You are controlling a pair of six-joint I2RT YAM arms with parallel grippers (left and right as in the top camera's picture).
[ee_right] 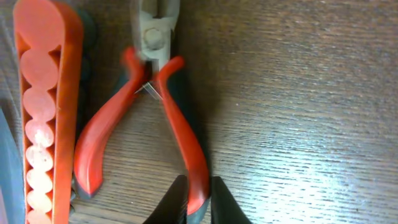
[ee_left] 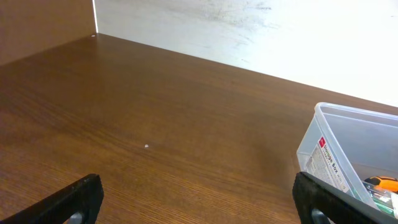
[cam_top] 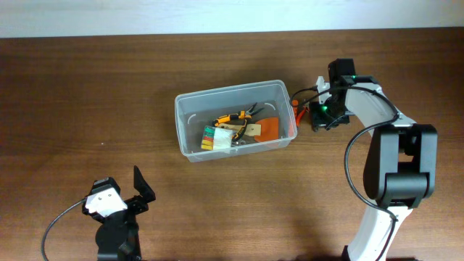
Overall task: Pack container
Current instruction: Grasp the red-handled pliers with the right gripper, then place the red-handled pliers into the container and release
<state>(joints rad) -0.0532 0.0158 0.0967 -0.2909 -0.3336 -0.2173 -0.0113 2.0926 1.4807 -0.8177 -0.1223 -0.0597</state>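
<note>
The clear plastic container [cam_top: 232,119] stands mid-table, lidless, holding orange-handled pliers, a wooden-handled tool and a small coloured pack. Its corner with a label shows in the left wrist view [ee_left: 348,158]. Red-handled pliers [ee_right: 180,134] lie on the table just right of the container, small in the overhead view [cam_top: 297,112]. My right gripper [ee_right: 199,199] is shut on one handle of the red pliers, low at the table [cam_top: 324,116]. An orange strip tool [ee_right: 43,112] lies beside the pliers. My left gripper [ee_left: 199,202] is open and empty over bare table at the front left [cam_top: 134,190].
The table's back edge meets a white wall [cam_top: 217,14]. The right arm's cable [cam_top: 351,156] loops beside the arm base at the right. Bare wood lies between the left gripper and the container.
</note>
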